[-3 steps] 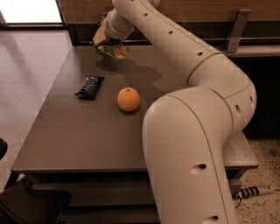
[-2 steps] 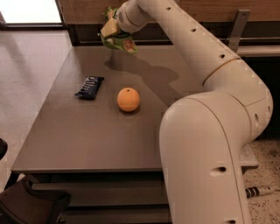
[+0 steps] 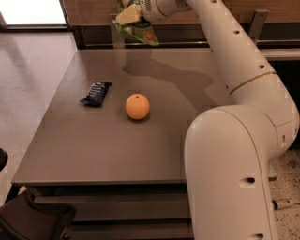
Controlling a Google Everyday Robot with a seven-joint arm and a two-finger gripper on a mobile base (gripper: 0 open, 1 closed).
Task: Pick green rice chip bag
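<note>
**Gripper** (image 3: 127, 13): at 12 o'clock in the view, above the table's far edge. The fingers are closed on the upper part of the green rice chip bag (image 3: 140, 33).

**Green rice chip bag:** hangs crumpled beneath the gripper and appears lifted off the table (image 3: 93, 150).

**Step in hand:** judged to be the lift, with the grasp made and the pick close to done.

**Next move:** calls for a firm pinch on the slippery foil and a smooth rise or draw-back without swinging the bag.

**Edges:**
- The table's far edge lies just under the bag.
- A dark ledge (image 3: 187, 36) stands close behind it at 12 o'clock.

**Open room:**
- The way is free upward and toward 6 o'clock over the table.
- The orange (image 3: 138, 106) sits at 6 o'clock from the bag, well apart.
- The dark-blue bar wrapper (image 3: 95, 93) lies at 7 o'clock, also well apart.
- The arm (image 3: 234, 61) fills 3 to 5 o'clock.
</note>
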